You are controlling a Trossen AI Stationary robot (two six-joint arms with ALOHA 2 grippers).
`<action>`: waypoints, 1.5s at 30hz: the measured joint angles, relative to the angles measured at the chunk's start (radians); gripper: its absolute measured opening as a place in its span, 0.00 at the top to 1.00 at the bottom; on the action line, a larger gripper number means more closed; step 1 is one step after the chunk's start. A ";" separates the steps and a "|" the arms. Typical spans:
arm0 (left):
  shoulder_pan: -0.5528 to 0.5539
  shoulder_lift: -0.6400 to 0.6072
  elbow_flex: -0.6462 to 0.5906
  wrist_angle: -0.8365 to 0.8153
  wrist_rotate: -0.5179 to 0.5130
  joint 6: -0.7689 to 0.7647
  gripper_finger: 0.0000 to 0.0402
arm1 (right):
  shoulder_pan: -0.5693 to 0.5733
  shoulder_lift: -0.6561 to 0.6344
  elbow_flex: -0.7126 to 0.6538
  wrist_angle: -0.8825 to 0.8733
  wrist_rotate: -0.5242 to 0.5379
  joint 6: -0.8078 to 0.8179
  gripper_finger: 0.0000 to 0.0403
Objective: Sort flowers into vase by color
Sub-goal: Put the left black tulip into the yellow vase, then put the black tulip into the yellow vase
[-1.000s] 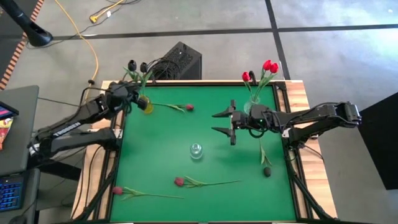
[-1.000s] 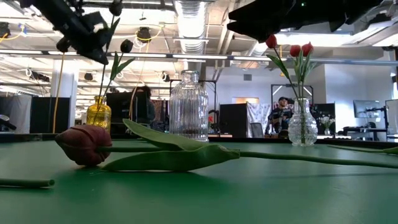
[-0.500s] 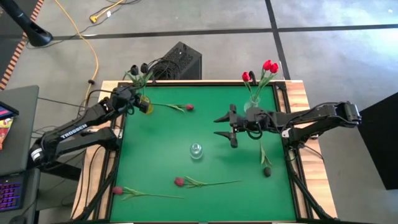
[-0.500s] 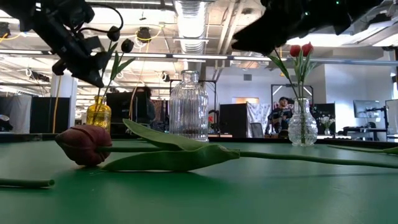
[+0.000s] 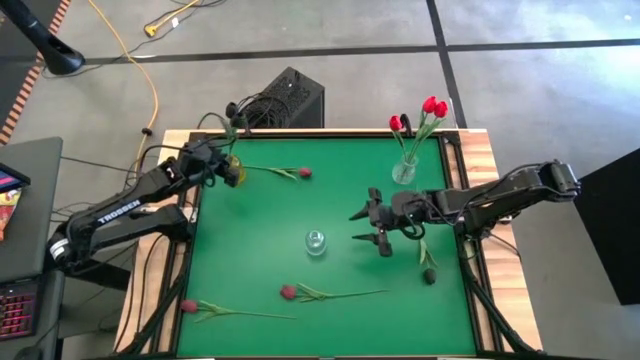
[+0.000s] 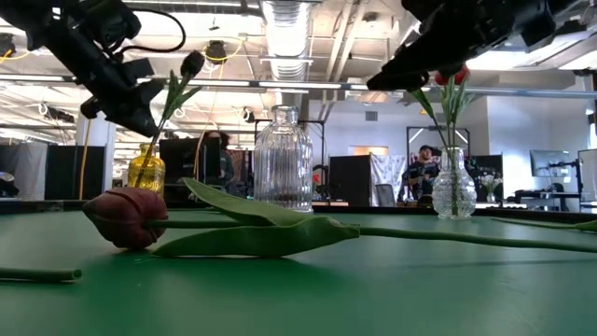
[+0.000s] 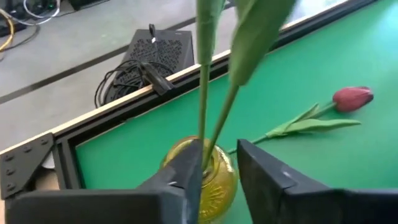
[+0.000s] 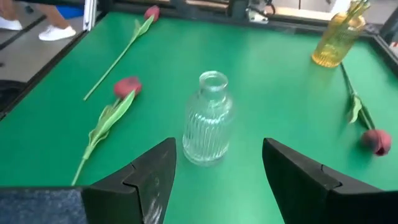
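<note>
My left gripper [image 5: 222, 168] hangs just above the yellow vase [image 7: 217, 184] at the far left. Its fingers stand slightly apart on either side of the dark tulips' green stems [image 7: 203, 93], which stick into that vase. I cannot tell whether a finger touches them. A dark bud [image 6: 191, 63] rises above. My right gripper [image 8: 214, 186] is open in the air, pointing at the ribbed clear vase [image 8: 208, 118] that stands mid-table. Red tulips [image 5: 432, 105] stand in a round clear vase [image 5: 405, 172] at the far right.
Loose tulips lie flat on the green mat: crimson ones [image 5: 303, 172], [image 5: 289, 292], [image 5: 188, 306] and a dark one [image 5: 429, 275] below my right arm. A black box with cables [image 5: 290, 95] sits beyond the far edge. People [image 6: 424, 168] show in the room behind.
My left gripper has come down toward the yellow vase, and the higher dark tulip head has sunk with it until only one bud shows in the low view. My right gripper has moved from beside the red-tulip vase toward the near edge, staying open.
</note>
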 joint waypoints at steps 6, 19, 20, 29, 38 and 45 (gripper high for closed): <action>0.000 -0.019 0.071 -0.100 0.005 0.043 0.64 | 0.004 0.000 0.065 -0.193 0.001 0.004 0.34; -0.012 -0.024 0.258 -0.387 0.348 0.040 0.57 | 0.044 0.000 0.233 -0.985 -0.022 -0.029 0.34; -0.020 -0.024 0.258 -0.386 0.397 0.040 0.57 | 0.052 0.003 0.233 -1.029 -0.022 -0.054 0.34; -0.159 -0.024 0.258 -0.384 0.518 0.080 0.57 | 0.096 0.008 0.232 -1.223 -0.018 -0.316 0.34; -0.344 -0.024 0.256 -0.380 0.505 0.039 0.57 | 0.100 0.108 0.139 -1.256 0.038 -0.622 0.34; -0.483 -0.024 0.256 -0.369 0.407 -0.023 0.57 | 0.109 0.238 0.099 -1.246 0.135 -0.797 0.34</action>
